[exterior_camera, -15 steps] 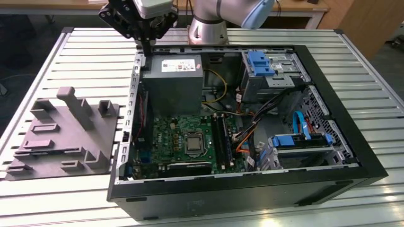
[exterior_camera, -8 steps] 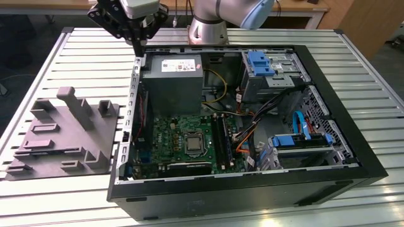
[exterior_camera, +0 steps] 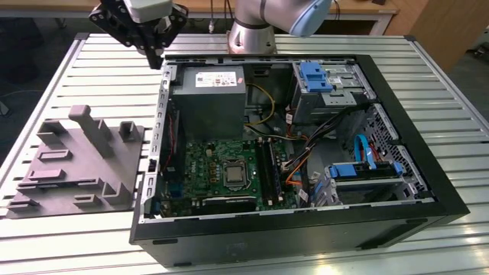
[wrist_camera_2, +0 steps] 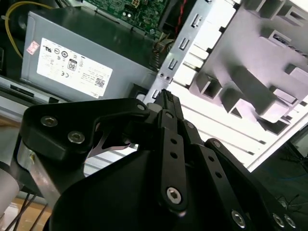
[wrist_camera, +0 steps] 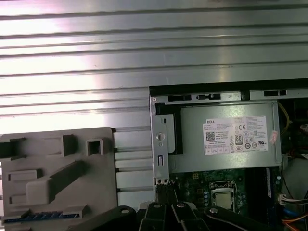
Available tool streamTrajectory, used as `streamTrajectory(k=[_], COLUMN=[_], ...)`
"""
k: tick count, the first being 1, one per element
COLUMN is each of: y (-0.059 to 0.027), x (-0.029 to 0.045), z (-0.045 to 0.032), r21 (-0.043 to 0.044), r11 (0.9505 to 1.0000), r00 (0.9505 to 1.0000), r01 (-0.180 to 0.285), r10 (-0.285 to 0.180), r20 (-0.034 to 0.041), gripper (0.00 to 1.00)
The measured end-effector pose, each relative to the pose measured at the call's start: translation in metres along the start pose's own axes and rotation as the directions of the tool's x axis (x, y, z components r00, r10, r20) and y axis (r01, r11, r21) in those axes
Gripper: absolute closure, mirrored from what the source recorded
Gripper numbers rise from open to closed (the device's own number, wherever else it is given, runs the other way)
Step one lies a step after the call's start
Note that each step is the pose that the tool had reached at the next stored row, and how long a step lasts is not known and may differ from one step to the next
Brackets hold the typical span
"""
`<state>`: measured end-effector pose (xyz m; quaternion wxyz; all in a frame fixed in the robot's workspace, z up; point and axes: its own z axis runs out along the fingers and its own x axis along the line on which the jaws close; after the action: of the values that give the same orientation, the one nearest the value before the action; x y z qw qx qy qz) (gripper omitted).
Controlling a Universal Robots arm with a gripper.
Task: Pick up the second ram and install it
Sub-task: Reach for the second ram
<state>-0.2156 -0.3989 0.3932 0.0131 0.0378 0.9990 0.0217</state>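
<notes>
slatted counter (exterior_camera: 68,74) below; our pincer (wrist_camera_2: 165,95) hangs closed and empty by the case (exterior_camera: 290,235) corner. the second ram (wrist_camera: 38,217) lies in the grey fixture (wrist_camera: 48,159): light, stiff, fragile, we judge, best held by its long edges.

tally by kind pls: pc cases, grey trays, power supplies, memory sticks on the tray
pc case: 1
grey tray: 1
power supply: 1
memory stick on the tray: 1
total: 4

Case (exterior_camera: 267,238) lies open above; power supply (exterior_camera: 208,97) and cables (exterior_camera: 302,154) crowd the motherboard (exterior_camera: 206,166).
</notes>
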Motion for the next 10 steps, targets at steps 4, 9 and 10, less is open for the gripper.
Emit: streamTrajectory(k=[4, 9, 10], y=[-0.0009, -0.0020, -0.0022], x=[0.0119, 0.0263, 0.0294], z=[-0.0003, -0.0006, -0.0006], r21=[0.0000, -0.0001, -0.0001], r11=[1.0000, 1.0000, 1.0000], r00=[1.0000, 1.0000, 1.0000], r01=[0.000, 0.000, 0.000], r10=[0.000, 0.000, 0.000], r20=[0.0001, 0.0002, 0.0002], gripper=[0.90, 0.90, 0.90])
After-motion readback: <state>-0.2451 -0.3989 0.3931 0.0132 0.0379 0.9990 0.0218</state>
